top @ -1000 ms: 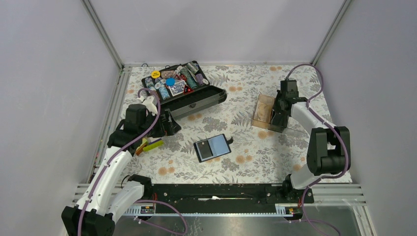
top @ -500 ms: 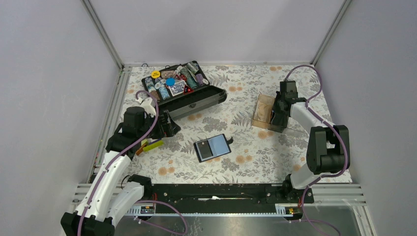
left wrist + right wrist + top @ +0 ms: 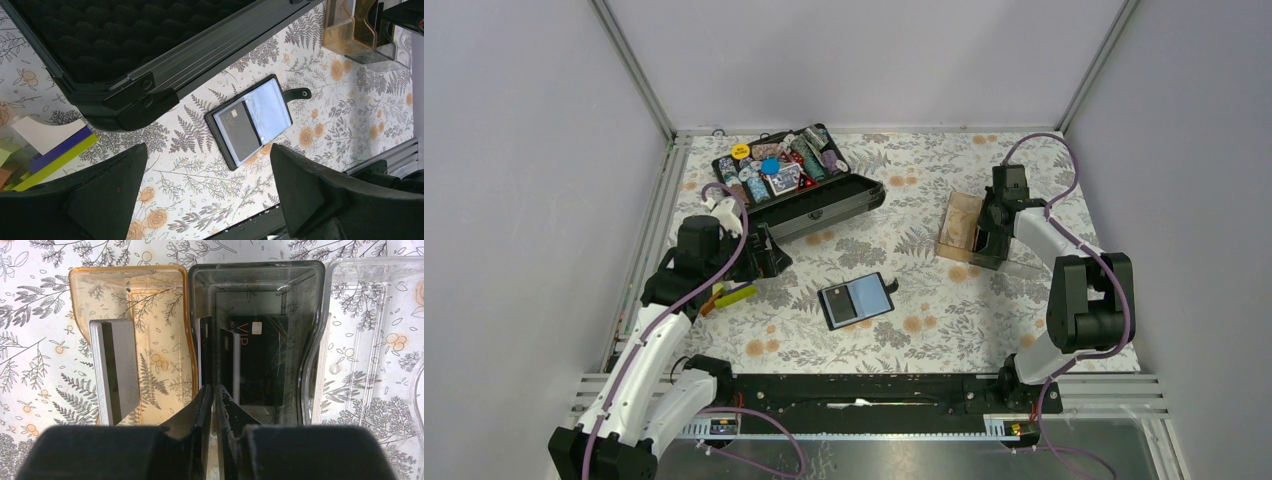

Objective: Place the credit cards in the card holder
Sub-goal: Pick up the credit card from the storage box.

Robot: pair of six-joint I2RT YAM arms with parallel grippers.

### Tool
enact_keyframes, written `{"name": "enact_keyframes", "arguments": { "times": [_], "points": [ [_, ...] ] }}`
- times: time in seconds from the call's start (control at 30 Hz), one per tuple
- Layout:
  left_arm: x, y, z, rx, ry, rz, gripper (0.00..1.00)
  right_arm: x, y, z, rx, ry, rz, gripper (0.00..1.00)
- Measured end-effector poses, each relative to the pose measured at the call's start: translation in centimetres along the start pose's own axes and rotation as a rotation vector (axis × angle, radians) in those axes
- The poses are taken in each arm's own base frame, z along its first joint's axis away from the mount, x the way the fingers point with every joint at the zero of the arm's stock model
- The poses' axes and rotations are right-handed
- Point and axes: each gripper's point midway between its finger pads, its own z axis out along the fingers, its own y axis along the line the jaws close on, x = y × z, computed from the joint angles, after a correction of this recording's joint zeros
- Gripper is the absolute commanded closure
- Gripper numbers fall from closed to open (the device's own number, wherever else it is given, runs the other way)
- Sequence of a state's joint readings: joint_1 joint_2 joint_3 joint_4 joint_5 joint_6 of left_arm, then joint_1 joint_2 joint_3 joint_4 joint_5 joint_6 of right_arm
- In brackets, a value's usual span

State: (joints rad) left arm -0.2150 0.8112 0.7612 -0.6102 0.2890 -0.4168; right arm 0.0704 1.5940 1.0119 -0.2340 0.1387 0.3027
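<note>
Left gripper (image 3: 207, 150) was spread wide with nothing in it, hanging over the floral tabletop (image 3: 924, 200) just off the corner of the chip case (image 3: 125, 50). The card holder (image 3: 856, 300) lay open mid-table, well apart from both arms, with a black VIP card (image 3: 240, 134) in one pocket.

Right gripper (image 3: 215, 392) sat over the wall between the amber tray (image 3: 150, 280) and the smoked tray (image 3: 300, 315). Its jaws were nearly together with a thin slit between them, and I couldn't tell whether they pinched anything. A grey card stack (image 3: 117, 370) stood on edge in the amber tray. A second VIP card (image 3: 262, 365) and some thin upright cards (image 3: 202, 347) were in the smoked tray. The clear tray (image 3: 370, 270) sat beside them.
</note>
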Motion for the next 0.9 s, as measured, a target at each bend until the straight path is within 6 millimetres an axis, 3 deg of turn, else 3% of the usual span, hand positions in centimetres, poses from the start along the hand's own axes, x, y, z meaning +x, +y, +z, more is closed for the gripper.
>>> {"name": "enact_keyframes", "arguments": {
  "times": [0.17,0.4,0.53,0.9],
  "points": [
    [0.0,0.1,0.1,-0.002,0.004,-0.002,0.01,0.0,0.0,0.0,-0.001,0.000,0.000,0.95],
    [0.1,0.1,0.2,-0.004,0.007,-0.003,0.01,0.0,0.0,0.0,-0.001,0.000,0.000,0.75],
    [0.1,0.1,0.2,-0.003,0.007,-0.002,0.01,0.1,0.2,0.0,-0.012,0.004,0.000,0.70],
    [0.1,0.1,0.2,-0.003,0.007,-0.002,0.01,1.1,1.4,1.6,-0.067,0.048,0.006,0.70]
  ]
}}
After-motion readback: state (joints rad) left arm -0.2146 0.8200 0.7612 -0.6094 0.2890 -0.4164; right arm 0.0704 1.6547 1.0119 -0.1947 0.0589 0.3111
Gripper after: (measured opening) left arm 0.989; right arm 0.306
